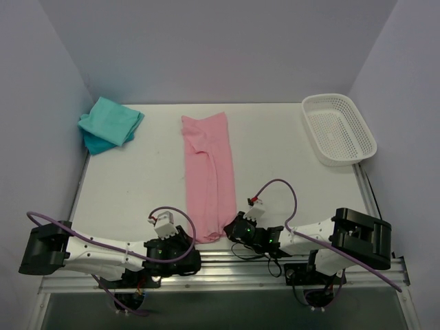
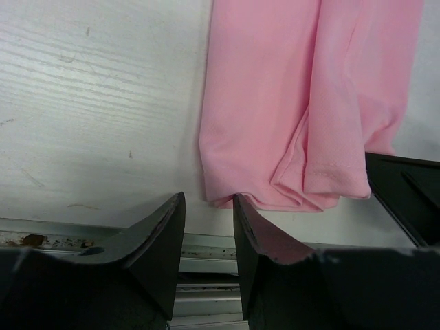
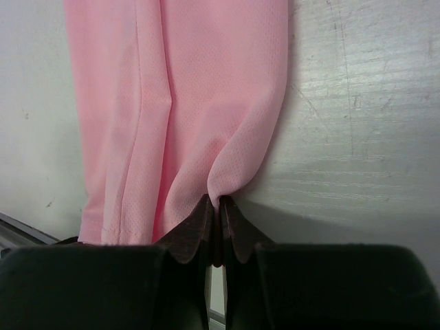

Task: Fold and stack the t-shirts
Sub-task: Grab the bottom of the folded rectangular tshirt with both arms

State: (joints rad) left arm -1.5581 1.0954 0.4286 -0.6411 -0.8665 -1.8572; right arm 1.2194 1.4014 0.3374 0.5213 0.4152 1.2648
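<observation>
Top external view. Far left: folded teal cloth t-shirts (image 1: 110,125), stacked. Near centre: left gripper (image 2: 208,201), spread and empty, just short of the near left corner of the long pink cloth t-shirt (image 1: 207,172). Then right gripper (image 3: 214,203), pinching its near right corner. Probable step: gripping for the crosswise fold. Next: advance left gripper, clamp, carry both corners far.

The tabletop (image 1: 137,179) was lit evenly and softly from above in the top view, with only a faint shadow thrown under the basket (image 1: 340,130) at the far right corner. In the wrist views the left gripper (image 2: 208,201) and right gripper (image 3: 218,204) were rendered dark, slightly soft and almost without detail, while the knit of the pink t-shirt (image 3: 206,89) was resolved sharply. A grey shadow was cast along the cloth's right edge in the dimmer right wrist view.
</observation>
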